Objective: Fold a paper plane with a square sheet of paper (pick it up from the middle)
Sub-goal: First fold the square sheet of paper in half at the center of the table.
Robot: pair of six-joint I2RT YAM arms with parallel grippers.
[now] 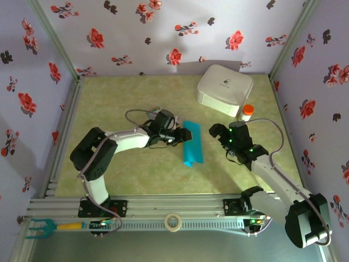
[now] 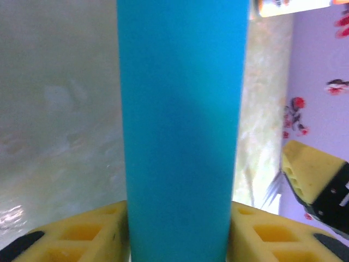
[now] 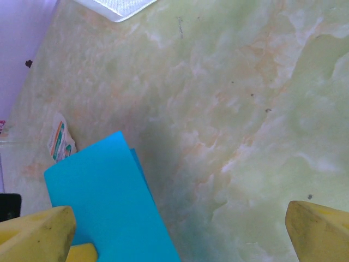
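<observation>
The square sheet of paper (image 1: 192,144) is bright turquoise-blue and folded into a narrow band, lying lengthwise in the middle of the table. My left gripper (image 1: 182,136) comes in from its left side and is part open around it. In the left wrist view the band (image 2: 182,125) runs straight up between both yellow fingers (image 2: 82,234), which touch its edges. My right gripper (image 1: 218,132) hovers just right of the paper, open. Its fingertips (image 3: 319,229) stand wide apart, with a corner of the paper (image 3: 103,202) beside the left one.
A white rounded box (image 1: 224,89) stands at the back right with an orange-capped bottle (image 1: 247,112) in front of it. A small multicoloured card (image 3: 60,141) lies beyond the paper. A tape roll (image 1: 173,221) and a teal tool (image 1: 43,226) rest on the front rail.
</observation>
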